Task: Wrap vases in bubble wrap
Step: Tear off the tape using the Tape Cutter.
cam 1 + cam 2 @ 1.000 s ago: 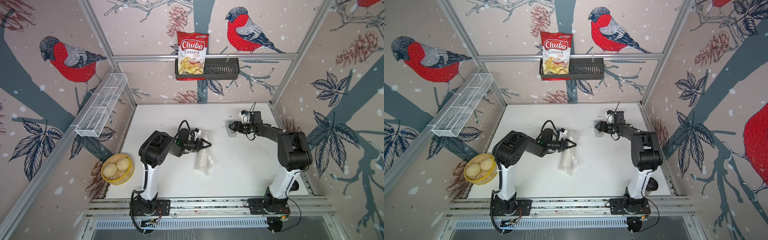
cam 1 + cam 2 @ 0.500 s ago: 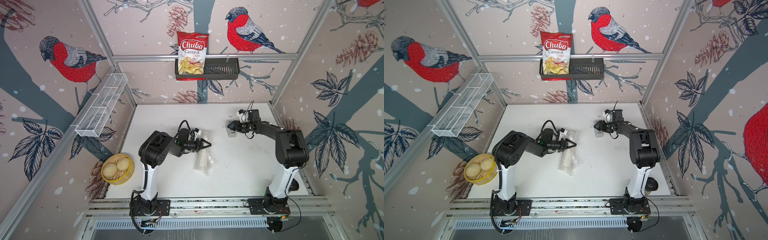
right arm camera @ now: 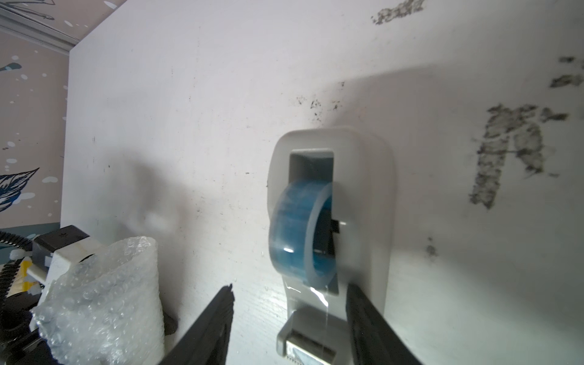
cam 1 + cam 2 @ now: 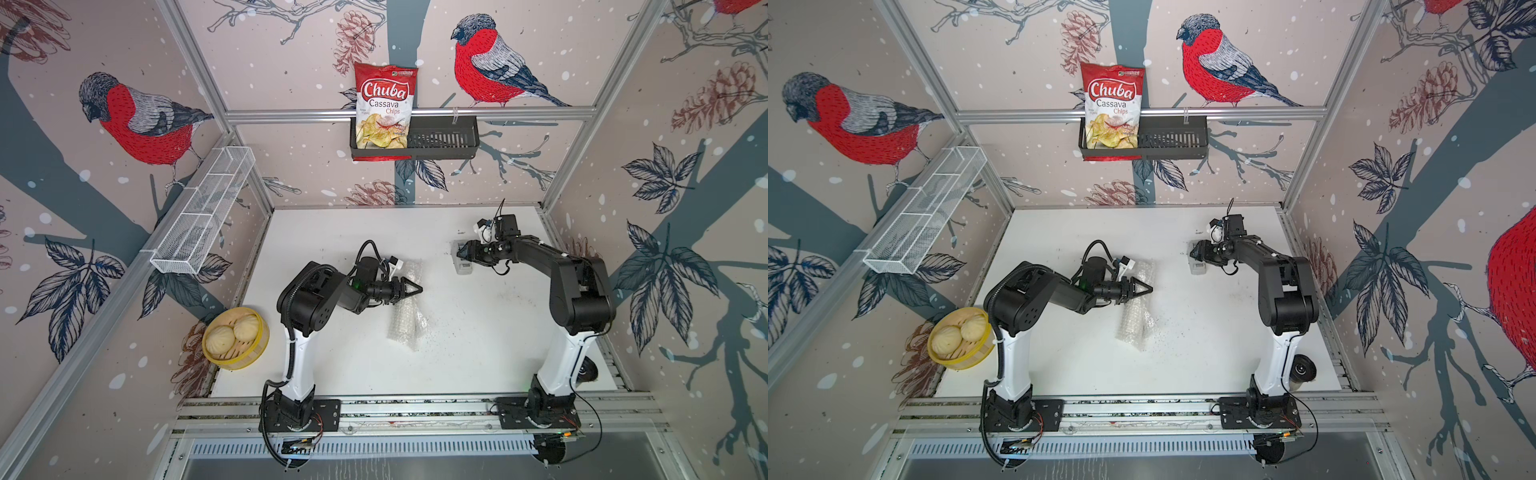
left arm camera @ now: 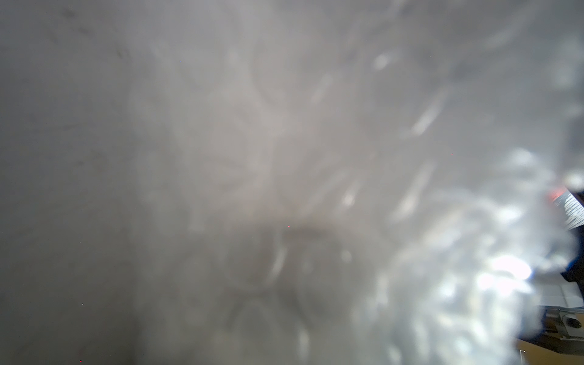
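Probably taping: left gripper (image 4: 413, 286) pinches clear bubble wrap (image 4: 405, 326); right gripper (image 3: 289, 294), jaws apart, empty, should next pinch blue tape (image 3: 297, 227) at grey plastic dispenser (image 3: 363, 177).

Clear whitish bubble wrap (image 4: 405, 320) sheet, dotted with small bubbles. Light grey plastic tape dispenser (image 3: 363, 189), translucent blue tape roll (image 3: 300, 227). White worktop (image 4: 478, 353), dark grey smudges. Red-and-white chips bag (image 4: 384, 112). Yellow round steamer (image 4: 249, 361), cream buns (image 4: 220, 337). Beige wall (image 4: 291, 62), red-grey bird print.
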Controlling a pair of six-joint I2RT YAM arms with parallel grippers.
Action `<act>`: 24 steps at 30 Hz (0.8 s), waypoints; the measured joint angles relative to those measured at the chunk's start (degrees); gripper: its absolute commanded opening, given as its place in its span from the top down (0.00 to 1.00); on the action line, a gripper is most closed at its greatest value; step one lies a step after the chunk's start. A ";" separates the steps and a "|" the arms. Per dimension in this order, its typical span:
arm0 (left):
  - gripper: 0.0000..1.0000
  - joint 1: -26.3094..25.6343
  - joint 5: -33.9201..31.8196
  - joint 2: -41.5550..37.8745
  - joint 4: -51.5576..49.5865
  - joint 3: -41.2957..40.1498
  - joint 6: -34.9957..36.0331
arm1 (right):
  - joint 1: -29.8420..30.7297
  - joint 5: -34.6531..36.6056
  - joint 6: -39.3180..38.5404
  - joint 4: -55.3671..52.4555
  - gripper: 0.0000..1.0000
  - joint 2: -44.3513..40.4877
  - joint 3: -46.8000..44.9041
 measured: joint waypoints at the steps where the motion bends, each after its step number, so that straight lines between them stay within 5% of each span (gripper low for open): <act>1: 0.68 0.00 0.00 -0.02 0.00 0.00 0.00 | 0.02 0.22 -0.09 -0.87 0.41 0.28 0.63; 24: 0.68 0.00 -0.15 -0.68 -1.40 0.00 1.07 | 1.81 2.58 -1.44 -13.16 0.39 5.01 10.75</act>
